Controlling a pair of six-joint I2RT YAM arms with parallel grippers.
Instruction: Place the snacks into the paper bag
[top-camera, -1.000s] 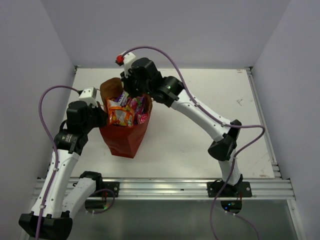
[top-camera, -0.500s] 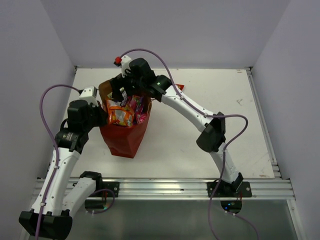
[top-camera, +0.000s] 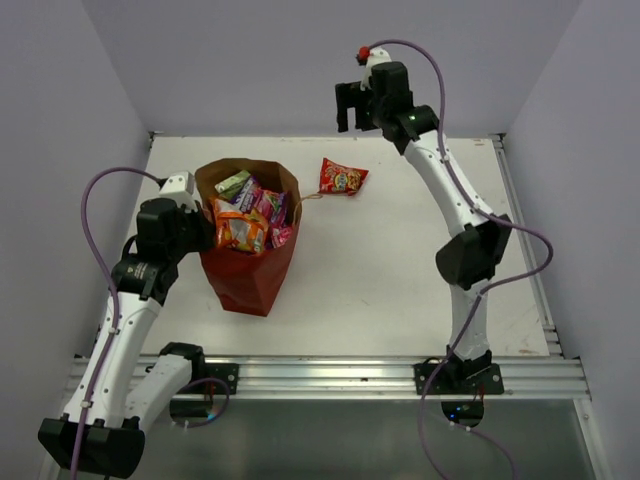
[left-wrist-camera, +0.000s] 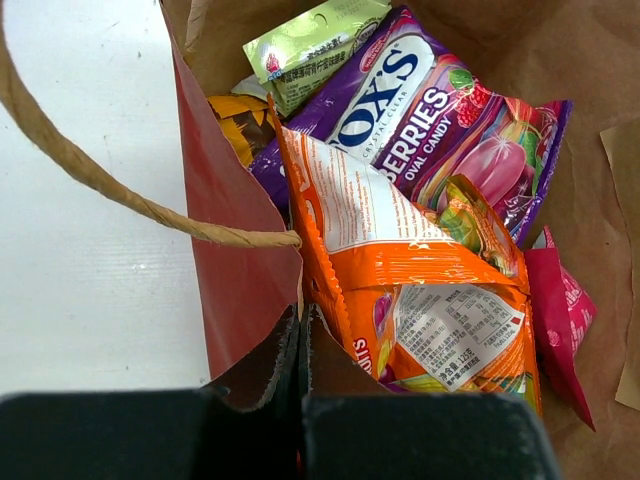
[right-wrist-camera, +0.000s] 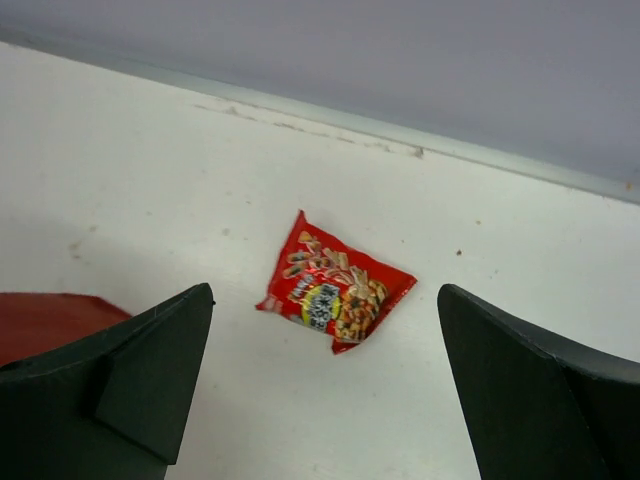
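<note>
Nearest the arm bases, the left claw (left-wrist-camera: 302, 345) is pressed together on the left wall of the paper bag (top-camera: 243, 282), pinching the reddish paper just below its rim. The bag stands upright on the white table (top-camera: 400, 280), mouth open. Its twine handle (left-wrist-camera: 100, 180) loops out over the table to the left of the pinch.

Just past the claw's fingers, inside the bag, an orange packet (left-wrist-camera: 400, 270) leans against the pinched wall. Behind it lies a purple Fox's berry candy bag (left-wrist-camera: 420, 100), with a green packet (left-wrist-camera: 310, 40) at the far rim and a pink packet (left-wrist-camera: 562, 310) along the right side.

Farther back, a small red snack packet (top-camera: 343, 178) lies flat on the table, outside the bag and just beside its far right rim, apart from both claws.

Farthest away, the right claw (top-camera: 356, 108) hangs high over the table's rear edge, its fingers (right-wrist-camera: 130, 380) spread wide and holding nothing. In the right wrist view the red packet sits below and between those spread fingers, well clear of them, with a corner of the bag at the lower left.
</note>
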